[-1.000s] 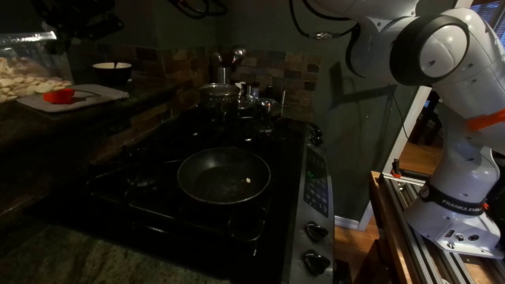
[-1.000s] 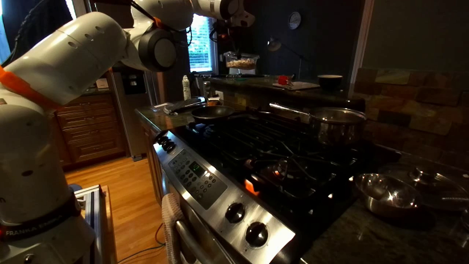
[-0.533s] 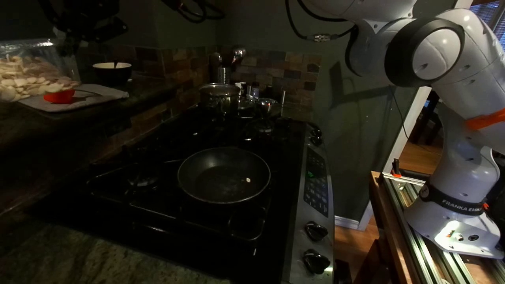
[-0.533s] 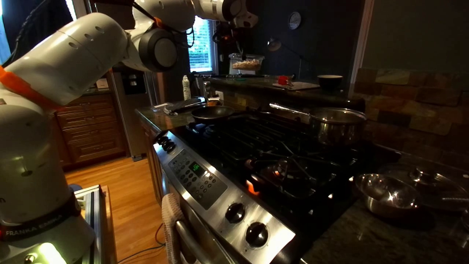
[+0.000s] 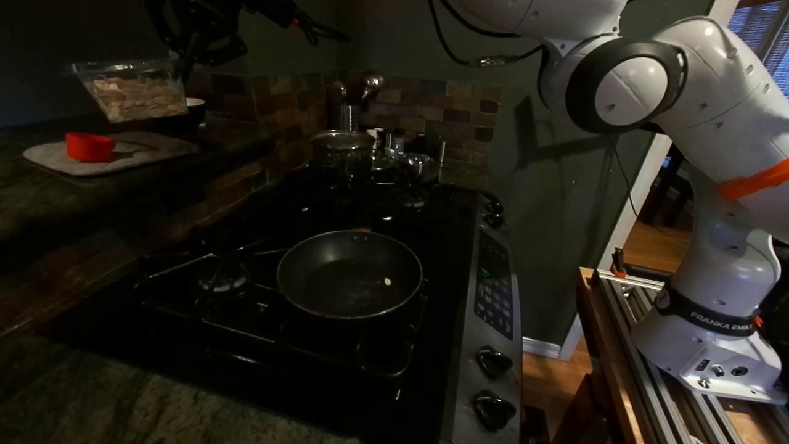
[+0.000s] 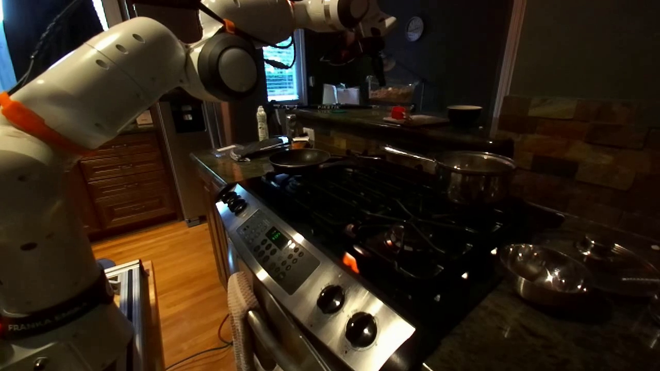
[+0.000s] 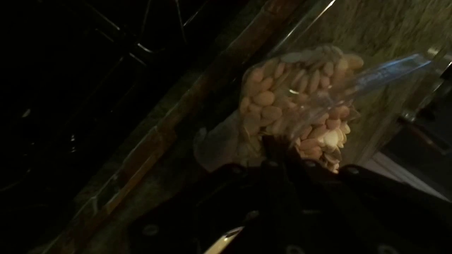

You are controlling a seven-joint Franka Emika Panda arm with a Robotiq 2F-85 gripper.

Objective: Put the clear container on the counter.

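Note:
The clear container point(image 5: 137, 92), see-through and partly filled with pale beige pieces, hangs in the air above the raised stone counter point(image 5: 37, 203) and is slightly tilted. It also shows in an exterior view point(image 6: 392, 94) and close up in the wrist view point(image 7: 272, 98). My gripper point(image 7: 280, 144) is shut on the container's near wall, with the fingertips over its rim; the dark fingers hide part of the wall. The gripper shows dark at the container's side in both exterior views point(image 5: 185, 69) point(image 6: 380, 77). A lower stretch of counter point(image 5: 154, 407) lies in front of the stove.
A white board point(image 5: 49, 160) with a red cup-like item point(image 5: 90, 148) lies below the container. A dark bowl point(image 6: 464, 114) with a pale inside stands beside the board. A frying pan point(image 5: 351, 290), a pot point(image 6: 474, 178) and a metal bowl point(image 6: 546, 273) stand on and beside the stovetop.
The gripper and the container have moved toward the right in both exterior views. The container now looks smaller and more tilted where it first filled the left edge. It stays held.

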